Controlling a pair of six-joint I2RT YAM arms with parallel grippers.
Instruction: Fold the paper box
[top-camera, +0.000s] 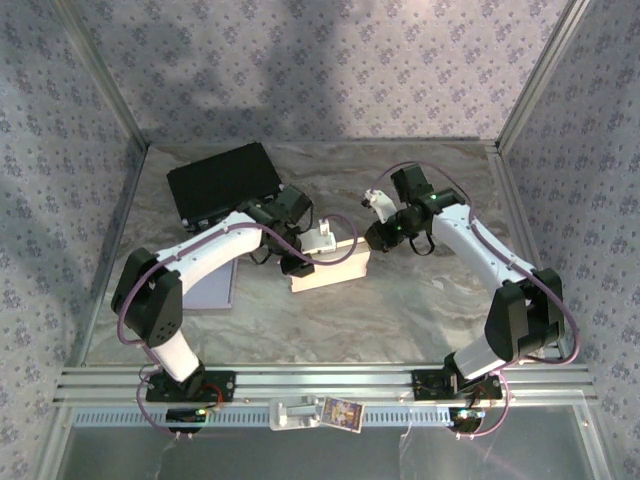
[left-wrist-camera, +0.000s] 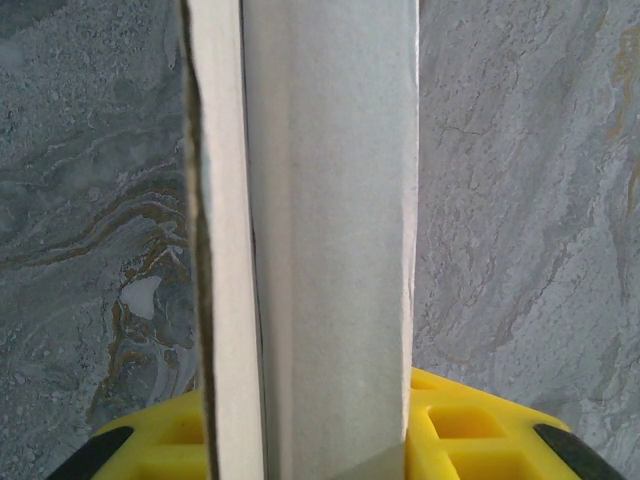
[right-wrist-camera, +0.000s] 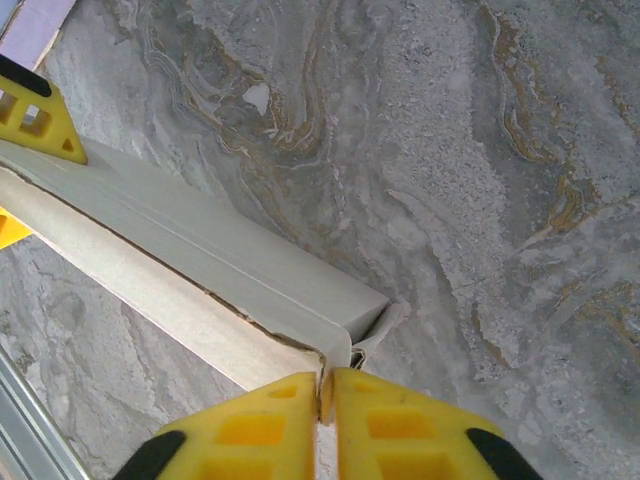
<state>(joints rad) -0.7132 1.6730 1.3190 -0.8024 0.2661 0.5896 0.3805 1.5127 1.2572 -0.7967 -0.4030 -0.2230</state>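
From above, a grey marbled table (top-camera: 400, 310) sits inside walls (top-camera: 330, 70) covered in a lilac flowered pattern, with an aluminium rail (top-camera: 330, 380) along the near edge. On it are 1 paper box (top-camera: 335, 270), 1 black case (top-camera: 222, 180) at the far left and 1 pale lavender sheet (top-camera: 212, 290) under the left arm. 1 small printed card (top-camera: 342, 412) sits on the rail, its picture too small to read. The white box lies mid-table between the 2 arms. The left gripper (top-camera: 298, 262) is at the box's left end and the right gripper (top-camera: 375, 238) at its right end.

In the left wrist view, an upright wall of the paper box (left-wrist-camera: 330, 200) rises between the 2 yellow fingers (left-wrist-camera: 465, 425). The left gripper (left-wrist-camera: 310, 445) is around that wall, the jaws still part open. Marbled table (left-wrist-camera: 520, 200) shows on both sides.

In the right wrist view, the paper box (right-wrist-camera: 200, 250) runs diagonally from upper left to its near corner. The right gripper (right-wrist-camera: 325, 400) has its 2 yellow fingers (right-wrist-camera: 260, 425) pressed almost together, pinching a thin card edge at that corner. Both fingers (right-wrist-camera: 40, 120) of the left gripper show at the far end.
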